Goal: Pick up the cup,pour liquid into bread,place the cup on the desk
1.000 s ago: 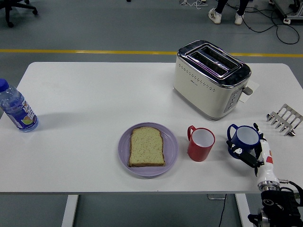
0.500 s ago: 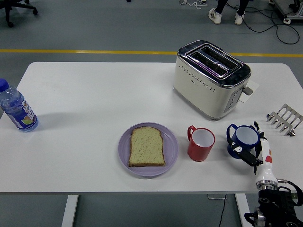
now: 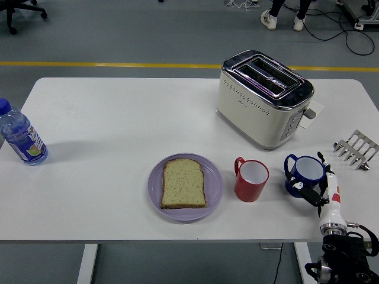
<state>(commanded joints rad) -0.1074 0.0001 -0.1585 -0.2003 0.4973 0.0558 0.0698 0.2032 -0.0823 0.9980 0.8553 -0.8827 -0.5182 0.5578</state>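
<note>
Right hand (image 3: 317,188) gripped the blue cup (image 3: 303,176) near the counter's right edge; lift toward the bread (image 3: 183,183) should follow.

No legible text anywhere, small dark mark on the toaster (image 3: 263,97) front — too tiny to read, colourful label on the water bottle (image 3: 21,138) — blurred, no words or numbers to make out

Grey floor (image 3: 118,35) with a yellow line (image 3: 89,64) behind the white table (image 3: 118,118).
</note>
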